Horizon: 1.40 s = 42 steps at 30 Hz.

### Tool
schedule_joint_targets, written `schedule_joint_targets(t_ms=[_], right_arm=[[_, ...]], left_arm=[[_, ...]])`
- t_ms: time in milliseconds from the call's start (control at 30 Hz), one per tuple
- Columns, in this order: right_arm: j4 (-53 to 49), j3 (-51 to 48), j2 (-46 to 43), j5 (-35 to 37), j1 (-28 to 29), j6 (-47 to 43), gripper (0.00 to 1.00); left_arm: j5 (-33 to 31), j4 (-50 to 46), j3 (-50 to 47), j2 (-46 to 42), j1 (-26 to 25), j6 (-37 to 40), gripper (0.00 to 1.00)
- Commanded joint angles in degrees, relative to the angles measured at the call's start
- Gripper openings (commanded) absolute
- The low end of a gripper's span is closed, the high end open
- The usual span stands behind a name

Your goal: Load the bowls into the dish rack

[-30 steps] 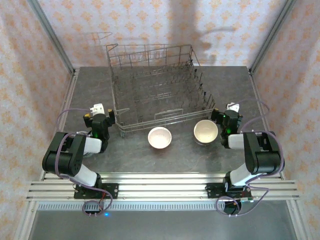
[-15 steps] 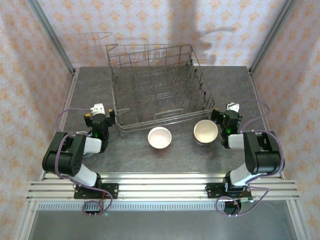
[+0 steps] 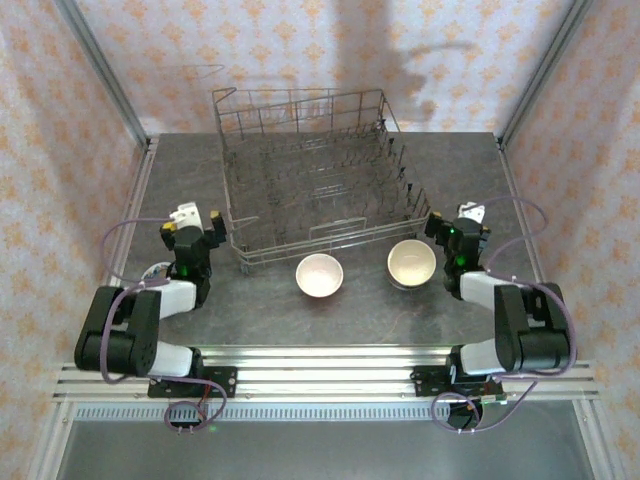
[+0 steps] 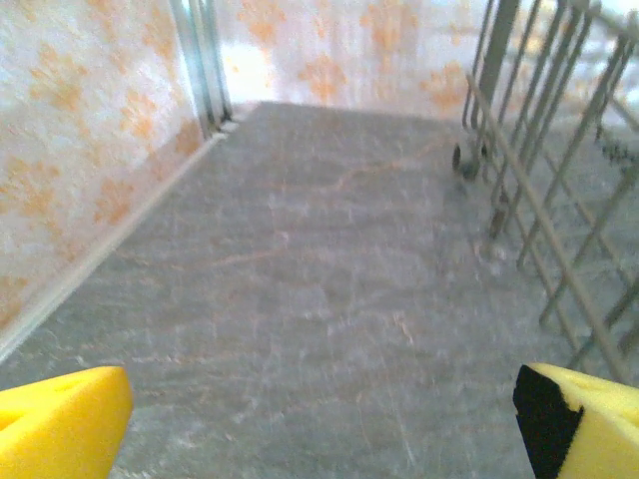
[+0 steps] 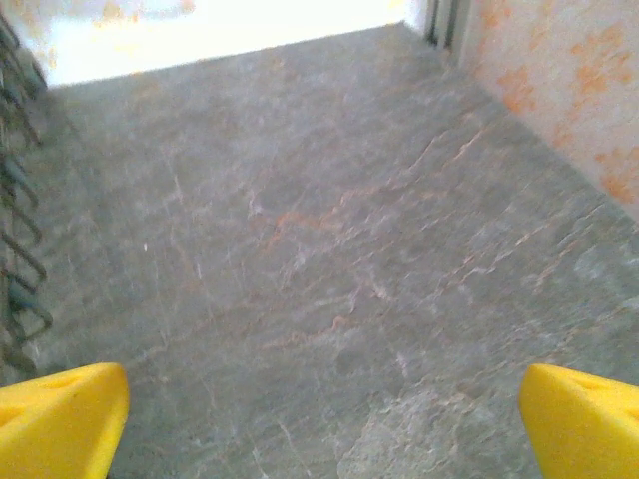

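The left gripper (image 3: 192,226) sits low over the grey table (image 3: 250,315) with its jaws spread as wide as they go and nothing held. In the left wrist view its yellow fingertips (image 4: 60,419) stand far apart at the bottom corners, with bare tabletop between them. The dish rack (image 3: 300,252) stands just to the right of these jaws and reaches ahead of them. Its wire side (image 4: 539,200) runs along the right of that view. The right gripper (image 3: 456,233) is also low over the table, its jaws fully open and empty, with bare tabletop (image 5: 329,249) ahead of it and the rack's wires (image 5: 15,249) off to its left. The cream bowl (image 3: 411,264) sits upright on the table just left of the right jaws and a little behind them. The pinkish bowl (image 3: 320,275) sits upright farther left, roughly midway between the two grippers. Both bowls rest on the table outside the rack, close to its near side.
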Motion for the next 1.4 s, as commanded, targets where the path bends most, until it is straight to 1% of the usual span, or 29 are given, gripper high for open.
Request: schedule_joint_targets(t_ms=[0, 100, 167, 200, 333, 400, 467, 567, 667, 800, 900, 1000, 1133, 1233, 1300, 1367], right_arm=[[-8.1, 2.5, -6.2, 5.2, 0.2, 2.9, 1.0], [-18.6, 5.4, -12.0, 7.1, 0.2, 4.7, 1.0], [-24.7, 7.1, -15.9, 7.0, 0.1, 6.4, 1.0], [-28.3, 8.5, -17.9, 6.6, 0.1, 7.2, 1.0], [-41.5, 14.7, -23.3, 5.4, 0.1, 10.0, 1.0], [-46.4, 17.3, -24.9, 4.1, 0.1, 11.4, 0.99], [-50.7, 19.8, -25.7, 2.0, 0.1, 12.0, 0.98], [-55.4, 23.2, -25.4, -1.5, 0.1, 12.9, 0.97], [-59.2, 26.9, -23.6, -5.9, 0.1, 13.1, 0.95], [-63.4, 31.6, -20.6, -10.3, 0.2, 13.6, 0.92], [-65.6, 34.0, -18.9, -12.3, 0.3, 14.1, 0.9], [-68.0, 36.0, -17.5, -13.8, 0.4, 14.5, 0.89], [-72.3, 38.9, -15.7, -14.8, 0.5, 15.3, 0.86], [-75.2, 40.3, -15.3, -15.4, 0.5, 15.8, 0.85], [-76.4, 40.5, -15.8, -15.9, 0.6, 15.9, 0.84], [-78.0, 40.7, -16.7, -16.0, 0.7, 16.1, 0.8]], left_arm=[[-1.1, -6.0, 0.8, -5.0, 0.7, -1.8, 0.99], [-3.1, -8.9, 1.7, -9.9, 0.8, -0.8, 0.99], [-6.2, -14.8, 4.1, -13.9, 0.8, -1.6, 0.99], [-6.7, -20.5, 6.6, -15.9, 0.9, -2.1, 0.99], [-1.2, -41.9, 17.2, -21.9, 0.9, -2.7, 0.99], [2.2, -49.0, 21.0, -24.4, 0.8, -4.0, 0.99], [5.8, -54.7, 23.6, -27.0, 0.5, -4.8, 0.97], [7.4, -60.8, 25.7, -30.3, -2.4, -5.4, 0.94], [8.2, -67.4, 28.5, -31.7, -7.4, -7.4, 0.93], [9.1, -75.6, 33.8, -29.9, -14.6, -10.3, 0.87], [8.4, -79.1, 37.3, -28.4, -21.0, -12.3, 0.85], [6.6, -80.9, 39.9, -26.7, -28.1, -14.3, 0.83], [4.0, -83.1, 43.5, -21.8, -39.1, -18.3, 0.8], [1.4, -82.0, 45.4, -17.5, -48.0, -19.5, 0.78], [0.6, -81.1, 47.0, -14.3, -52.2, -20.6, 0.78], [-1.2, -79.7, 48.6, -9.9, -56.7, -21.9, 0.78]])
